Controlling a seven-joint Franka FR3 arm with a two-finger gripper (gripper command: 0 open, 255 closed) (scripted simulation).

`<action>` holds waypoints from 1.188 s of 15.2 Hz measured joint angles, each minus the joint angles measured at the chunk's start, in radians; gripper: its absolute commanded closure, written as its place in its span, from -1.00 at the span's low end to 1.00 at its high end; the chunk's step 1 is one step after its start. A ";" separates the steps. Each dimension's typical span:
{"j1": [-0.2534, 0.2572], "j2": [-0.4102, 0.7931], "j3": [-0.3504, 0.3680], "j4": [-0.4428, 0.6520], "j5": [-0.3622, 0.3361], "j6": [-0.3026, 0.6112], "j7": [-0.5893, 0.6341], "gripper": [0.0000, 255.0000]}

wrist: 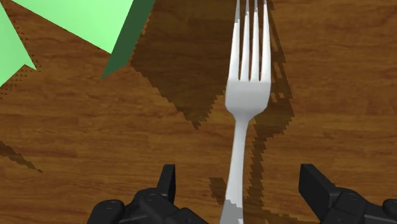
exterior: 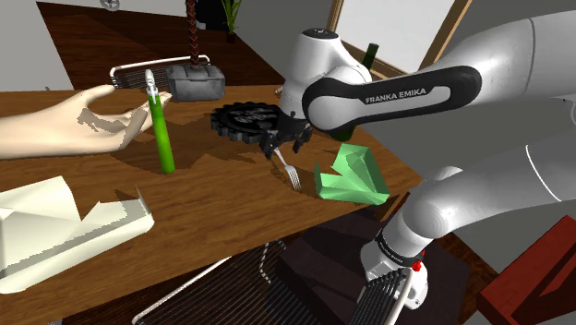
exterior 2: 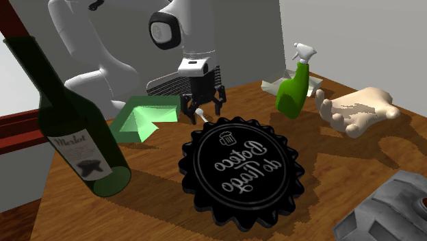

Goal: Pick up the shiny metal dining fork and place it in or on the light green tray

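Observation:
A silver fork [wrist: 245, 102] lies flat on the wooden table, tines pointing away from my hand. My gripper [wrist: 240, 191] hangs low over its handle, open, one finger on each side and neither touching it. In the shoulder view the fork [exterior: 290, 174] shows just below the gripper [exterior: 282, 148], with the light green tray [exterior: 353, 175] right beside it toward that view's right. The second exterior view has the tray [exterior 2: 144, 116] left of the gripper in the picture. A corner of the tray [wrist: 76, 19] appears beside the fork's tines.
A black bottle-cap plaque [exterior: 245, 118] lies just behind the gripper. On the table also stand a green spray bottle [exterior: 162, 125], a pale model hand [exterior: 65, 125], a grey hammer head [exterior: 196, 81] and a white crumpled shape [exterior: 55, 231]. A wine bottle [exterior 2: 75, 130] stands close to the tray.

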 measured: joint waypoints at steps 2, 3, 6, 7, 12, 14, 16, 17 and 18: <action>-0.001 0.006 0.003 -0.006 0.000 0.013 0.002 -1.00; -0.001 0.009 0.004 -0.007 -0.001 0.016 0.003 -1.00; -0.001 0.009 0.005 -0.009 -0.001 0.018 0.003 -1.00; -0.001 0.009 0.005 -0.009 -0.001 0.019 0.003 -1.00; -0.001 0.009 0.004 -0.009 -0.001 0.018 0.003 1.00; -0.001 0.009 0.004 -0.009 -0.001 0.018 0.003 1.00; -0.001 0.009 0.004 -0.009 -0.001 0.018 0.003 1.00; -0.001 0.009 0.004 -0.009 -0.001 0.018 0.003 1.00; -0.001 0.009 0.004 -0.009 -0.001 0.018 0.003 1.00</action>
